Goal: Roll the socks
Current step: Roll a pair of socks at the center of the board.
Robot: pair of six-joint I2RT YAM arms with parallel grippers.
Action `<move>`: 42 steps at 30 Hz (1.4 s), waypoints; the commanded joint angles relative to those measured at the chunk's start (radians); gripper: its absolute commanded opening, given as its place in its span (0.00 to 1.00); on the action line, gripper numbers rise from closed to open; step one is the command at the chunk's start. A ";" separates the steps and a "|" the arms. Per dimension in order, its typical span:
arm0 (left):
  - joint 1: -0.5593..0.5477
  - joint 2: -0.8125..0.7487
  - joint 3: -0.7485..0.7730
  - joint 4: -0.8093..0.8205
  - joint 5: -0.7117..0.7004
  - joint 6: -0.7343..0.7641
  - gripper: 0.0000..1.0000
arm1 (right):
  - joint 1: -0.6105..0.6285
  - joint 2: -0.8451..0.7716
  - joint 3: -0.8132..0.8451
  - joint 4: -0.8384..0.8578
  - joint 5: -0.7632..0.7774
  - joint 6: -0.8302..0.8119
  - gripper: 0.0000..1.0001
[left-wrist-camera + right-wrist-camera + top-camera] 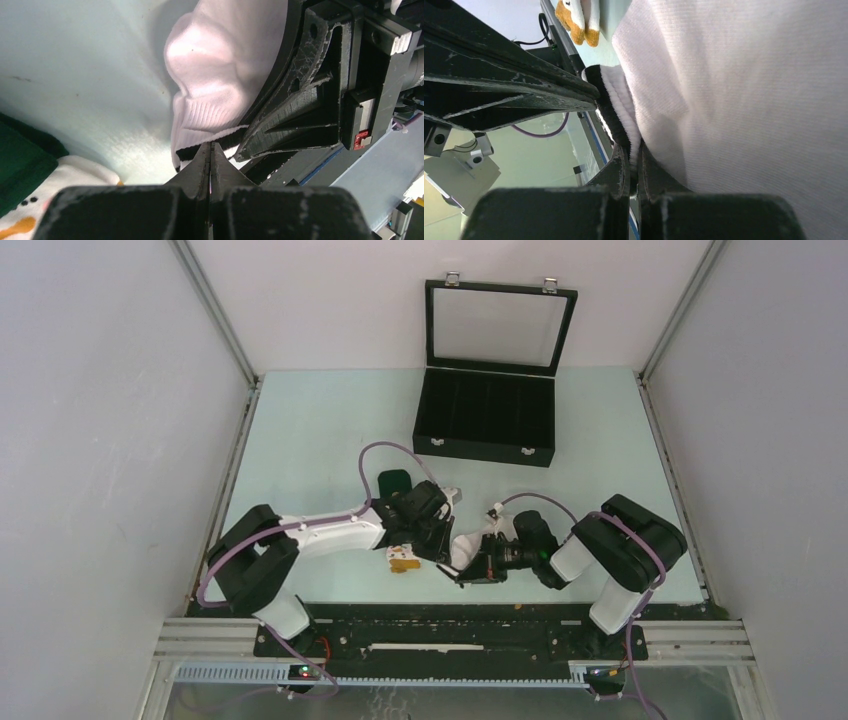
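Jaws of the left gripper (pixel 210 149) were pressed together on the black-striped cuff of the white sock (pixel 215 75), which lay bunched on the table (pixel 320 430) on the near side of the black display case (pixel 485 425). The right gripper (pixel 634 155), tip to tip with the left, was likewise clamped narrow on that cuff. The dark green sock (pixel 396 482) lay nearer than the case and to its left, just beside the white one, its white-and-orange end farthest from the case.
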 commanded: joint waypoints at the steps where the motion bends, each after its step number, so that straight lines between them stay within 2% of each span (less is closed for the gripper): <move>1: -0.004 -0.071 0.026 -0.042 -0.037 0.009 0.00 | -0.021 0.040 -0.056 -0.217 0.147 -0.037 0.00; 11: -0.003 -0.082 0.012 -0.041 -0.038 -0.005 0.00 | -0.021 0.035 -0.063 -0.228 0.162 -0.029 0.00; 32: -0.017 0.066 0.072 -0.028 -0.008 -0.009 0.00 | -0.016 -0.006 -0.062 -0.269 0.188 -0.036 0.00; 35: -0.019 0.092 0.078 -0.018 -0.008 -0.006 0.00 | -0.006 -0.019 -0.058 -0.282 0.189 -0.044 0.05; 42: -0.026 0.122 0.066 -0.015 -0.030 -0.008 0.00 | 0.018 -0.091 -0.020 -0.376 0.216 -0.089 0.23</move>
